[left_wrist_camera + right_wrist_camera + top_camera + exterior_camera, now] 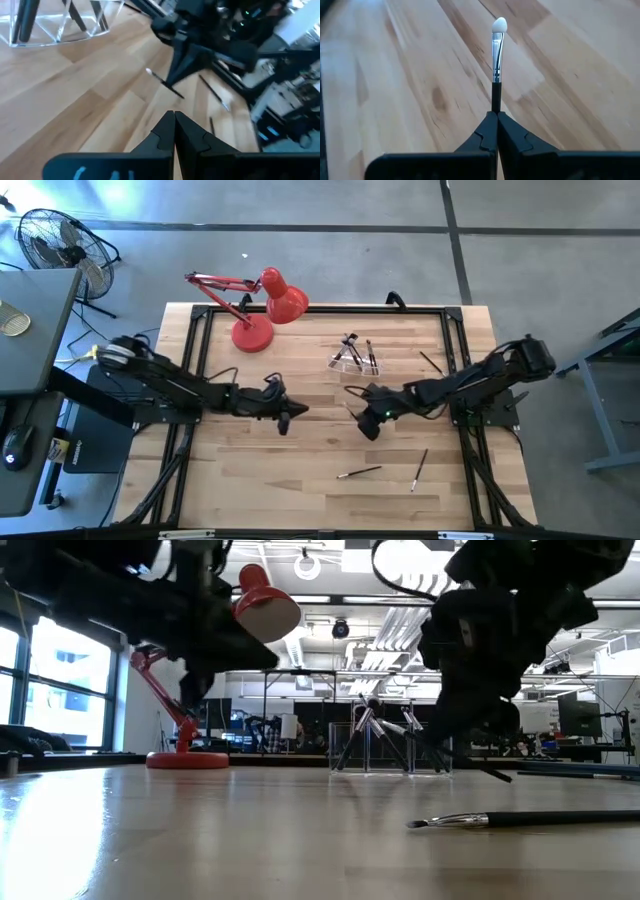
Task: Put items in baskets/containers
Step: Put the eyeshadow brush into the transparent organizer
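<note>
My right gripper (496,114) is shut on a brush (496,55) with a dark handle, a silver ferrule and a white tip. It hovers over mid-table (368,423), on the near side of the clear holder (355,358). The holder stands on the table with several brushes leaning inside it, and it also shows in the low view (385,745). My left gripper (174,114) is shut and empty, left of centre (285,418), facing my right gripper (171,82). Loose brushes lie flat on the table near the front (358,472) (420,468) and near the right rail (430,362). My right gripper pinches the brush's dark handle (495,102) between its two fingertips. The ferrule and the white tip (499,25) stick out past the fingertips. The brush is lifted clear of the table, slanting, as the left wrist view shows (162,82). The handle's rear end sticks out on the other side of the fingers.
A red desk lamp (265,305) stands at the far left of the table, its shade tilted toward the holder. A black frame (300,310) edges the table. Open wood lies between the grippers and the near edge, apart from two loose brushes (530,820).
</note>
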Robot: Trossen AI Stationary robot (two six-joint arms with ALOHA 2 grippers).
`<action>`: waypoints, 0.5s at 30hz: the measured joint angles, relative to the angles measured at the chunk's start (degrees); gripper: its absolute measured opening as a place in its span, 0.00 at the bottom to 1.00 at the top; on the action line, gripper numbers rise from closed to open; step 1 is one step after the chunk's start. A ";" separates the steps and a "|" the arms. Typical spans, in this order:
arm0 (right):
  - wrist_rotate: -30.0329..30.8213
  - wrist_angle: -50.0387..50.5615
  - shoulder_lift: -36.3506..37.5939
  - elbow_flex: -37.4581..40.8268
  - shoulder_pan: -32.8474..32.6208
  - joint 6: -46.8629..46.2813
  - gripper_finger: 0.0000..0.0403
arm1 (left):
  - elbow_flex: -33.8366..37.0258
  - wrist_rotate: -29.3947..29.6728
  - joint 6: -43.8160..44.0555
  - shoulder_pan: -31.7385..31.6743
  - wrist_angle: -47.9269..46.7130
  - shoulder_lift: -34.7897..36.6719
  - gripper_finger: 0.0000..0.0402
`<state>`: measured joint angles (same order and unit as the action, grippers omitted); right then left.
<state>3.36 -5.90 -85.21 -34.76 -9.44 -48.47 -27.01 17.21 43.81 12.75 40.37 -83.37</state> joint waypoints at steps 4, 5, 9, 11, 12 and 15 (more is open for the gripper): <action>1.97 -3.90 1.77 0.43 -0.02 2.19 0.00 | -4.17 1.49 0.00 -0.04 0.60 -4.94 0.00; 2.72 -4.65 2.21 0.45 0.00 2.60 0.00 | -5.28 1.42 0.03 -0.02 0.63 -5.67 0.00; 4.38 -9.02 3.99 0.45 0.01 3.92 0.00 | -10.14 0.07 0.19 -0.02 0.65 -8.38 0.02; 4.99 -10.46 4.89 0.43 0.01 3.48 0.00 | -11.91 0.32 0.73 -0.06 0.64 -8.49 0.05; 5.15 -11.02 5.28 0.43 0.01 3.09 0.00 | -12.71 0.40 1.55 -0.48 0.87 -8.48 0.08; 5.22 -12.51 6.72 0.45 0.01 2.01 0.00 | -14.08 0.49 6.09 -2.13 0.54 -8.46 0.16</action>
<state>8.58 -18.41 -78.49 -34.30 -9.43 -46.46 -41.10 17.70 49.91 10.62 40.91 -91.83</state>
